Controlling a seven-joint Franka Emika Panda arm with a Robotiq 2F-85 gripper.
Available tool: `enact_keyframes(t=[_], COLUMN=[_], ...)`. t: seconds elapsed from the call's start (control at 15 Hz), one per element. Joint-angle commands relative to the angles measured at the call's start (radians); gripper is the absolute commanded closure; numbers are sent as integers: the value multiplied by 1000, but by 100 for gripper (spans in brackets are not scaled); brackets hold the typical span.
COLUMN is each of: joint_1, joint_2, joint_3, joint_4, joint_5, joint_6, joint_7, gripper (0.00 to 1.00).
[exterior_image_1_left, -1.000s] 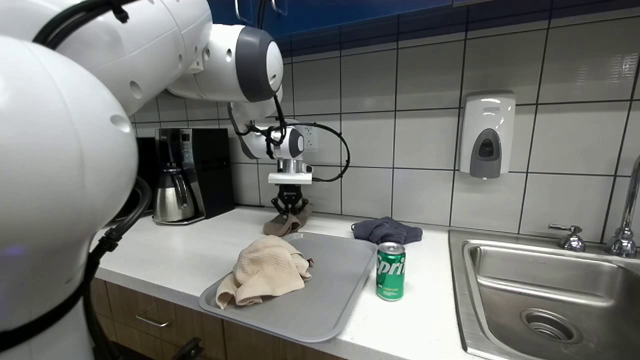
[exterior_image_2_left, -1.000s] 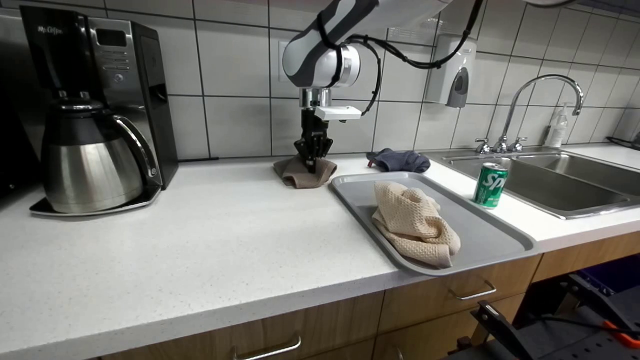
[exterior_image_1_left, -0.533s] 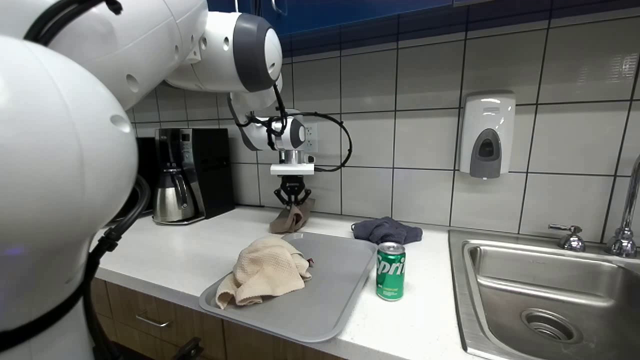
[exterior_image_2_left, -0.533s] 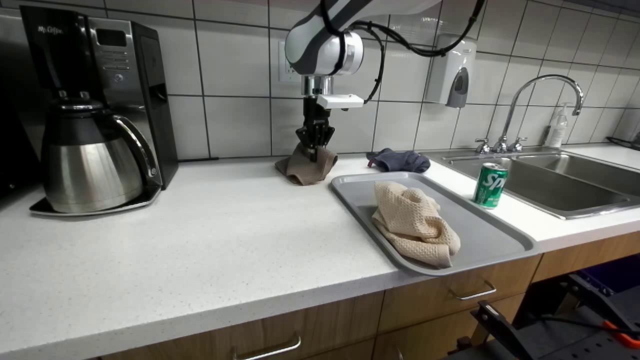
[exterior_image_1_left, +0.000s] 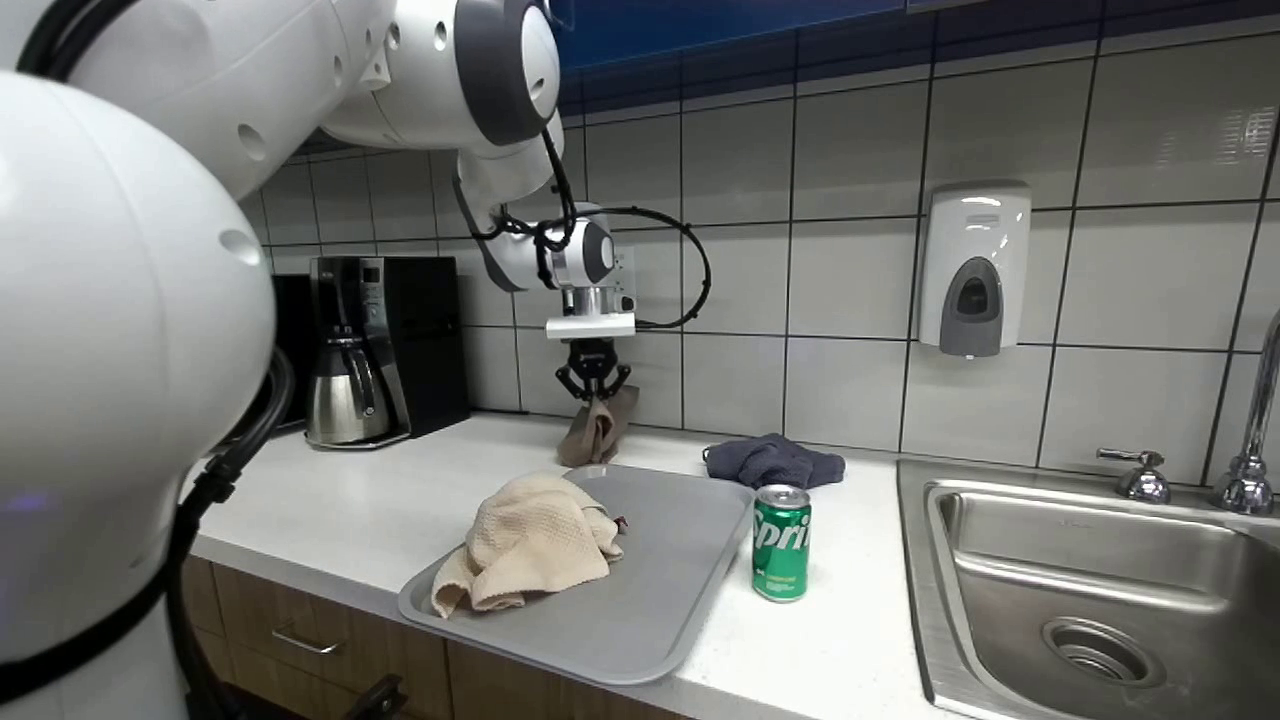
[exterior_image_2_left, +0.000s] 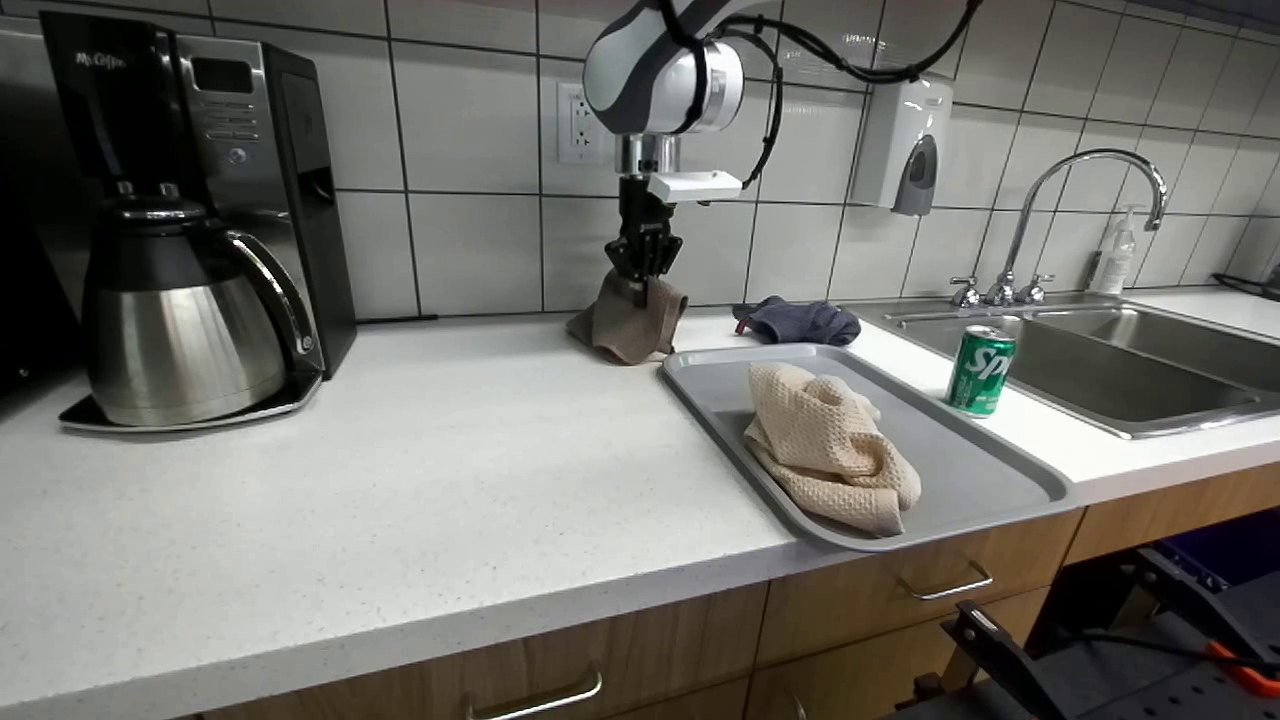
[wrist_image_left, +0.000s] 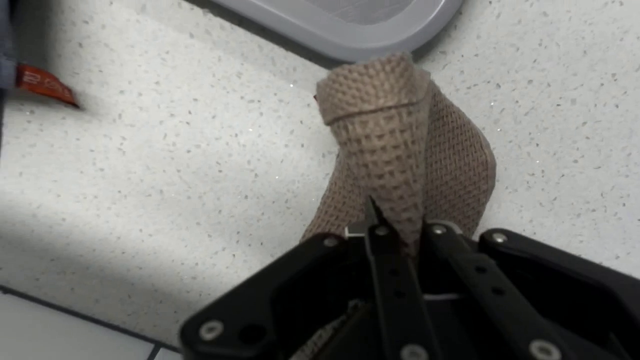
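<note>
In the near left of an exterior view, the arm (exterior_image_1_left: 110, 400) looms white and bulky, its upper links (exterior_image_1_left: 270, 90) stretched high and away. Past it, a gray tray (exterior_image_1_left: 660, 610) bearing a cream cloth (exterior_image_1_left: 530, 545) sits on the white tabletop (exterior_image_1_left: 330, 500), a green can (exterior_image_1_left: 781, 550) standing beside it. Farther off, the wrist (exterior_image_1_left: 530, 265) folds over and points straight down, a white bar (exterior_image_1_left: 590, 326) beneath it level. Below that, the black fingers (wrist_image_left: 392, 280) are clamped on a brown cloth (exterior_image_1_left: 592, 435), which hangs gathered from them just beside the tray's corner; its lowest folds touch the tabletop. Behind the can, a dark blue cloth (exterior_image_1_left: 775, 461) lies near the tiled wall (exterior_image_1_left: 850, 280).
</note>
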Motion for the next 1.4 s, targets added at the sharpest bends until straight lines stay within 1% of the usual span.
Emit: enact_keyframes(t=[0.0, 0.67, 1.0, 1.27, 1.33], joint_1=[6, 43, 38, 30, 25], joint_2=[-118, -339, -440, -504, -509], joint_3=[-13, -25, -43, -63, -70], joint_4=[-158, -464, -612, -707, -715], joint_5=[-43, -95, -110, -123, -129], joint_6=[69, 202, 269, 308, 312], joint_7=[40, 204, 295, 343, 350], gripper=[98, 98, 98, 98, 98])
